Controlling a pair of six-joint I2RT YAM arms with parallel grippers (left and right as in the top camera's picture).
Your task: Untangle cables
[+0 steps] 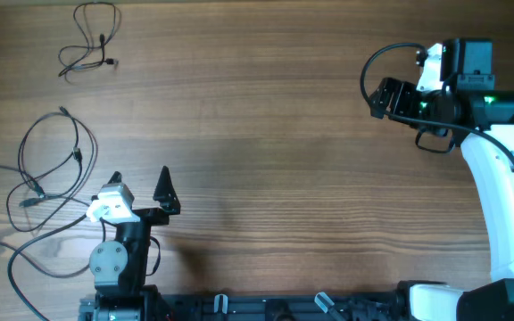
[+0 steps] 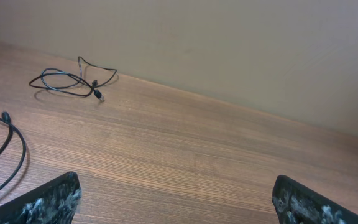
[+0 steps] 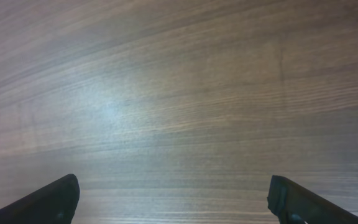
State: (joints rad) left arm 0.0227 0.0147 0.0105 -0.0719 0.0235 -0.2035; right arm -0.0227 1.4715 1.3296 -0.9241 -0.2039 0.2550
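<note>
The left claw [image 1: 139,185] and right claw [image 3: 173,190] both gape released, empty; the small cable bundle [image 1: 96,40] lies apart from the looser cable coils [image 1: 76,153].

Far back on the left of the wooden counter [image 1: 284,160], a smaller cable [image 1: 95,40] [image 2: 73,81]: thin, black, gathered in a few loose overlapping loops, tiny plug ends poking out to one side. Well apart from it, nearer along the left edge, a larger cable [image 1: 77,153] [image 2: 23,152]: equally thin and black, spread flat in wide open coils crossing over themselves.
</note>
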